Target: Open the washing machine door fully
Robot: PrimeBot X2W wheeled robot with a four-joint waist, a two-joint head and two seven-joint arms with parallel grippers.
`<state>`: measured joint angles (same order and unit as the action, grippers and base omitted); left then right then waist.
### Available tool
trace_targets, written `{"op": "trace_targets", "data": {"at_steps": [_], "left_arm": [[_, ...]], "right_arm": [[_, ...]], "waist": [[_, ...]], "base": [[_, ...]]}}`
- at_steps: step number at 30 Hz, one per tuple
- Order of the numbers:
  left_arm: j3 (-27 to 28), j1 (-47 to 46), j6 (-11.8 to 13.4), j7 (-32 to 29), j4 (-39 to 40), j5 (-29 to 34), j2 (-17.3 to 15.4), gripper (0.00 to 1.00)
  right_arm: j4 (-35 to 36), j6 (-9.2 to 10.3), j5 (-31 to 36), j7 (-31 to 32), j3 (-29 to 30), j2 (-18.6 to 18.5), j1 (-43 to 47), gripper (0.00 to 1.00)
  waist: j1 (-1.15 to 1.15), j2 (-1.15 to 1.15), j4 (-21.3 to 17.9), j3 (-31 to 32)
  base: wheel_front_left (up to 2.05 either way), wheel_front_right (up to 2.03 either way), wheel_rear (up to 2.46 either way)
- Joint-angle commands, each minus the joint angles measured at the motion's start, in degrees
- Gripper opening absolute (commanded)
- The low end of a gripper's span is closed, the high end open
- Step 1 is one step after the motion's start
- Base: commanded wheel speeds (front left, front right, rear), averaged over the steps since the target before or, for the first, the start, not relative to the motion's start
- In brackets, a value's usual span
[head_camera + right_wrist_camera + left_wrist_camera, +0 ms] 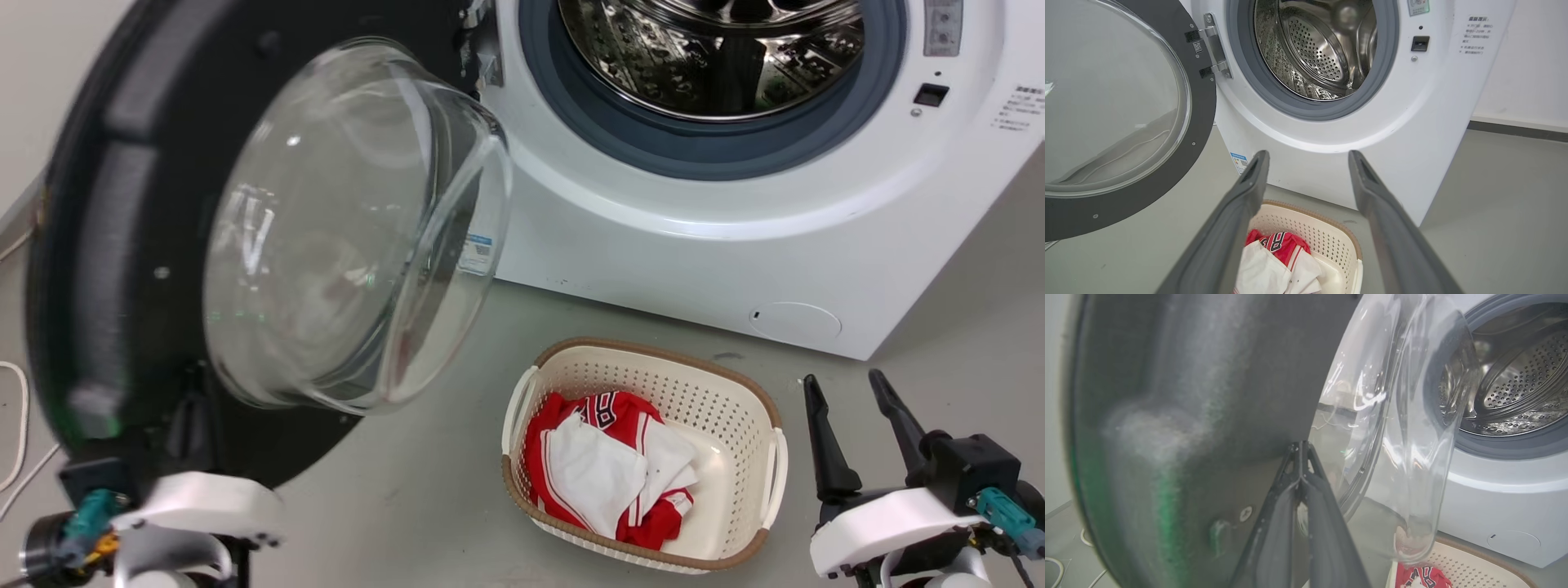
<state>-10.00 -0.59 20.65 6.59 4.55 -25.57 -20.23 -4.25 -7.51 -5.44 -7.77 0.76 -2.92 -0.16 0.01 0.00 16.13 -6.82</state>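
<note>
– Two claws, how do they stand?
– Left claw (pixel 1300 448) is pressed together, tips against the black inner face of the washing machine door (pixel 122 245); right claw (pixel 842 377) is spread, empty.
– And the door?
– Swung far out to the left of the washing machine (pixel 694 245), drum (pixel 710 57) uncovered.
– What may go wrong?
– I think the tips can slide on the glossy face toward the glass bowl (pixel 343 229), or a too strong push can strain the hinge (pixel 1214 49).

Washing machine door (pixel 122 204) left of the washing machine (pixel 694 245), basket (pixel 653 350) before it
</note>
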Motion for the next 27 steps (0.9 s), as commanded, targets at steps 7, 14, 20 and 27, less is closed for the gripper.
{"op": "trace_targets", "data": {"at_steps": [7, 14, 20, 27], "left_arm": [[7.9, -4.31, -1.63, 3.75, -6.52, -4.98, -2.58, 0.0], [12.07, -9.26, -4.86, 6.3, -14.61, -7.23, -5.77, 0.0], [14.49, -12.71, -6.7, 7.49, -20.11, -7.9, -7.98, 0.0], [15.32, -15.0, -8.8, 8.16, -24.81, -7.65, -8.53, 0.0]], "right_arm": [[0.04, 0.04, 1.15, 0.22, 0.41, 0.09, -1.27, 1.0], [0.53, 0.04, 1.69, 0.57, 0.26, 0.09, -2.39, 1.0], [0.79, 0.04, 1.69, 0.5, 0.72, 0.09, -2.78, 1.0], [0.53, 0.04, 1.52, 0.55, 0.87, 0.09, -3.04, 1.0]], "waist": [[-0.01, 0.0, -1.13, -1.49], [-0.01, 0.0, -1.81, -2.6], [-0.01, 0.0, -2.3, -3.27], [-0.01, 0.0, -2.66, -3.4]], "base": [[0.0, 0.0, 0.0], [0.0, 0.0, 0.0], [0.0, 0.0, 0.0], [0.0, 0.0, 0.0]]}}
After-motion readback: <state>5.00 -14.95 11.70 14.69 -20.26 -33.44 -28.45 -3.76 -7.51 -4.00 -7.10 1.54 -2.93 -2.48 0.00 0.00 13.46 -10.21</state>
